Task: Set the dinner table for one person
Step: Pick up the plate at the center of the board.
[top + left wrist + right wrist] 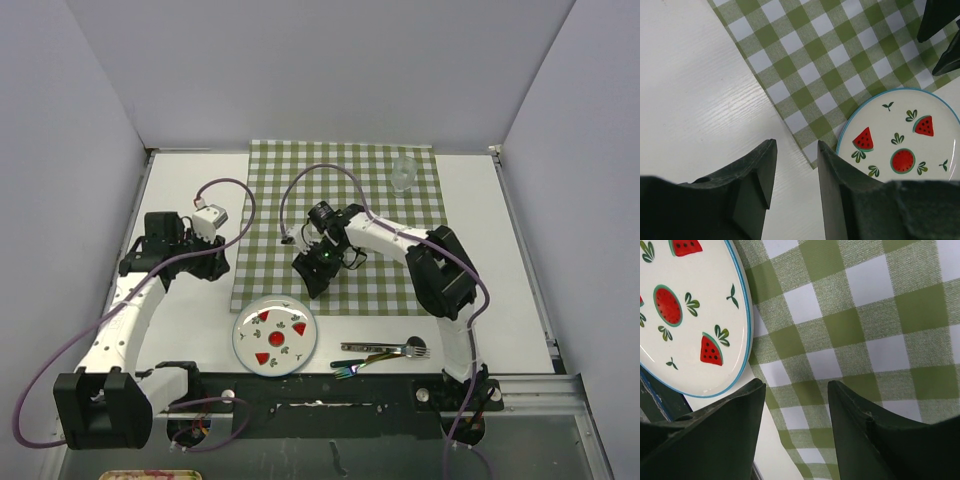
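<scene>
**Step in hand (a judgement, not an observation):** moving the plate (275, 338) onto the checked cloth (340, 190).

- Locate the dinner table (500, 260) beneath both arms, filling the whole work area, with the cloth laid over its far-centre part.
- Find the plate at 7 o'clock of the cloth, its rim just overlapping the cloth's near-left corner and not yet centred on the cloth.
- Note the fork (385, 349) on bare tabletop at 3 o'clock of the plate, near it but apart.
- Note the clear glass (403, 173) on the cloth toward 1 o'clock.

**End effectors**

- Read the left gripper (796, 150) as spread with nothing between the jaws, over bare tabletop at 11 o'clock of the plate.
- Read the right gripper (796, 390) as likewise spread and empty, over the cloth at 1 o'clock of the plate.

**Next move, as a judgement**

- Bring one pair of fingers down to the plate rim, close on it, then lift or slide the plate toward the cloth's centre.
- Expect to need a shallow approach, since a flat plate offers only a thin edge.
- Guard against bunching the cloth under a sliding plate.

**Hidden or unclear**

- Treat the plate as cut off at the frame edge in both wrist views.
- Leave the shiny second utensil at 7 o'clock of the fork unnamed (too small to identify).
- Do not assume either gripper's exact height above the surface; the left is well above it, the right close to it.
- Regard the contents of the glass, if any, as not discernible.
</scene>
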Controlling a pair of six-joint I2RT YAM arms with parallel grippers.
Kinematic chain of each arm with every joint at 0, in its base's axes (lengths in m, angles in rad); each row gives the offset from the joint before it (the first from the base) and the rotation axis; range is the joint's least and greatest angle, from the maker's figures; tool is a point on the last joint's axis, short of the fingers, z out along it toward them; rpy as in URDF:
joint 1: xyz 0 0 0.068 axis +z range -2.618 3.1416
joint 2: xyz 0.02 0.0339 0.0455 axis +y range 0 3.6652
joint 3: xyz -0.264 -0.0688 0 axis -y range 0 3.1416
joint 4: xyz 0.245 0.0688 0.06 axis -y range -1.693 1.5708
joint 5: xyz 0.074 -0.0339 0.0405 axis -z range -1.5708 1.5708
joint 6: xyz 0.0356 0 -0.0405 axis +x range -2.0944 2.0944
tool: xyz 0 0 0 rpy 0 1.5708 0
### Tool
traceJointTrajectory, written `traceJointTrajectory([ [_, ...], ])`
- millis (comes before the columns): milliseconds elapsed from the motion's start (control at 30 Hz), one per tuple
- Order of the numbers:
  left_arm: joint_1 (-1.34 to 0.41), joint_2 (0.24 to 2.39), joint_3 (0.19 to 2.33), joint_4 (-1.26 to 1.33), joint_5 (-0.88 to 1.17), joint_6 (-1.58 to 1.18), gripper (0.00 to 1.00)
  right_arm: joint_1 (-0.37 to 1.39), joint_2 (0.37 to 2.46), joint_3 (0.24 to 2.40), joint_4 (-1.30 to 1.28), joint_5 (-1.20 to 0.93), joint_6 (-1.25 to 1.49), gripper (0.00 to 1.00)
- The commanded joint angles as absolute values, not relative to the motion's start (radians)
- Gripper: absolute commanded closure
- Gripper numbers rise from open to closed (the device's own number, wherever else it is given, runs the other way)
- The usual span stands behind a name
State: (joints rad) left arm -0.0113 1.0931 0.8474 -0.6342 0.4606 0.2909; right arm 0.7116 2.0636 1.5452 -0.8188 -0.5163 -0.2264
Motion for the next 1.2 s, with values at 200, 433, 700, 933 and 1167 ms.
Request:
traceJointTrajectory([
  [200,-0.006,1.134,0.881,-0.561,0.495,0.277,0.63,0.749,2.094,1.573,-0.810,-0.575,-0.214,0.47],
  [433,-0.006,1.090,0.873,-0.475,0.391,0.227,0.64,0.770,2.110,1.597,-0.833,-0.588,-0.218,0.47],
  [700,-0.006,1.064,0.878,-0.482,0.361,0.225,0.64,0.814,2.131,1.625,-0.867,-0.606,-0.227,0.48],
  [933,-0.005,1.062,0.891,-0.511,0.364,0.242,0.64,0.840,2.146,1.638,-0.878,-0.627,-0.224,0.49],
  [1167,-0.006,1.069,0.896,-0.526,0.375,0.248,0.64,0.857,2.158,1.647,-0.889,-0.648,-0.221,0.51],
])
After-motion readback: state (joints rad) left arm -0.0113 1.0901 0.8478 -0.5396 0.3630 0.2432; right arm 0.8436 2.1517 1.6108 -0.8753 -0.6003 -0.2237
